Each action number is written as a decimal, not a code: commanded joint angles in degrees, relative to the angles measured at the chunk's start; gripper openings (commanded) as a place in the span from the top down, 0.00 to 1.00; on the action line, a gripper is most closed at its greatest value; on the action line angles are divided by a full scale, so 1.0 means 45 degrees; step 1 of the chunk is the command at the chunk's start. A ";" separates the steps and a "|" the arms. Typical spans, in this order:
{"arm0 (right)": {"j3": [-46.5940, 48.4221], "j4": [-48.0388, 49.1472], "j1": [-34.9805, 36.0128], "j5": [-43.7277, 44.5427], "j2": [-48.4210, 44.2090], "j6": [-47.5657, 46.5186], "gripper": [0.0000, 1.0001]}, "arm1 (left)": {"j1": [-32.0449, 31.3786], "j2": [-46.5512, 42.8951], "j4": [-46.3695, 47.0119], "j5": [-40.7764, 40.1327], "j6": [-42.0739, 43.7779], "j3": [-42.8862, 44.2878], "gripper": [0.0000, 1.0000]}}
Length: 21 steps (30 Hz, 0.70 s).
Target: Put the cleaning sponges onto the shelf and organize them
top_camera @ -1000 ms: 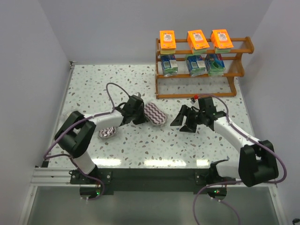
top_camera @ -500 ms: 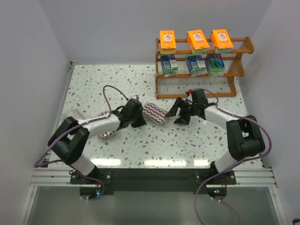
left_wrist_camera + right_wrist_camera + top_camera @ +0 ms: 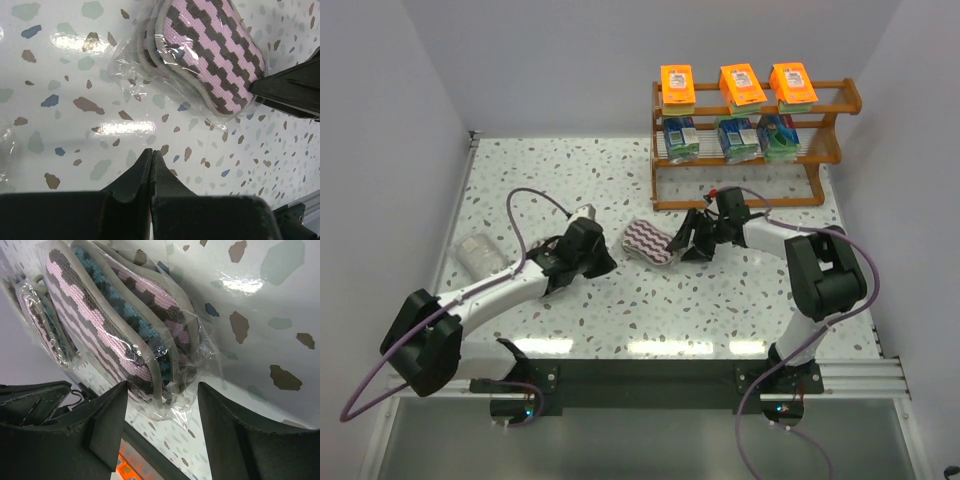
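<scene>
Jaws of the right gripper (image 3: 688, 244) are spread around one end of a zigzag sponge pack (image 3: 650, 242), which is laid on the table (image 3: 550, 170) near the shelf (image 3: 740, 204). The left gripper (image 3: 151, 159) is seen shut beside it.

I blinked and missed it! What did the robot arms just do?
The right gripper slid left up to the zigzag sponge pack, jaws open at its end. The left gripper, shut, backed away from it. Everything on the shelf stayed put.
</scene>
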 commanded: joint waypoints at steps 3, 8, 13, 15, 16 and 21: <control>-0.0075 0.1410 0.0169 -0.0675 0.0310 0.0456 0.48 | 0.0021 -0.1582 -0.1149 -0.0921 -0.0442 -0.0561 1.00; -0.0406 0.1842 0.0170 -0.0773 0.0215 0.0789 0.76 | 0.0001 -0.2596 -0.1990 -0.1312 -0.0598 -0.0796 1.00; -0.1264 0.1979 -0.0006 -0.1124 -0.0644 0.1297 0.98 | 0.0021 -0.4118 -0.3276 -0.1800 -0.0696 -0.0777 1.00; -0.1597 0.1998 -0.0279 -0.1164 -0.1248 0.1511 1.00 | 0.0001 -0.4550 -0.3727 -0.2113 -0.0676 -0.0621 1.00; -0.2063 0.2443 -0.0434 -0.1280 -0.1464 0.1648 1.00 | 0.0021 -0.4958 -0.4155 -0.2384 -0.0657 -0.0543 1.00; -0.3628 0.3209 -0.2639 -0.1925 -0.3161 0.2274 1.00 | 0.0040 -0.5996 -0.5232 -0.3070 -0.0637 -0.0445 1.00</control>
